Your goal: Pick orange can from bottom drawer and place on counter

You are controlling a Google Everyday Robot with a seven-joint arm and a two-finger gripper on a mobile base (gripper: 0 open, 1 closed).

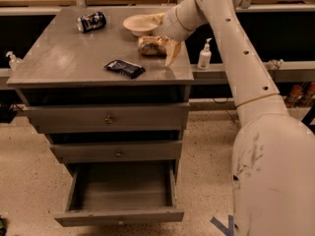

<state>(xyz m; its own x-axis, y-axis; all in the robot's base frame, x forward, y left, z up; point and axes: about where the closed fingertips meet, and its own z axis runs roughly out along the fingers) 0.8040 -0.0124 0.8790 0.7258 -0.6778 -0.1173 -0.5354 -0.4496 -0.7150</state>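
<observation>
Lying on its side on the broad flat grey worktop (64, 58) of the drawer cabinet, the small orange-gold drink can with silver ends (150, 45) sits toward the rear right part of that surface, just in front of a shallow cream bowl (139, 24).

Camera view: the pale two-finger claw (160, 41), carried by the white jointed arm (231, 53), hangs over the same spot with its fingers spread apart, clamped on nothing. One finger (172, 53) points down toward the worktop just at the can's right end. The other reaches up beside the bowl's right rim, so the can lies between the two. Whether the lower finger touches the can cannot be told.

A dark blue can with white print (92, 21) lies on its side at the rear left of the worktop, well apart from the orange can. A flat dark blue packet (125, 68) lies nearer the front edge, left of the claw.

Below the worktop, two grey drawers with taller front panels (108, 118) are closed, each with a small round knob. Beneath them the wide grey tray-like bottom drawer (118, 216) stands pulled out, its narrow front panel toward the camera.

A white pump bottle (204, 55) stands upright on the narrow ledge behind the cabinet, just right of the claw. The robot's bulky white body (275, 176) fills the lower right, above a speckled floor (29, 181).
</observation>
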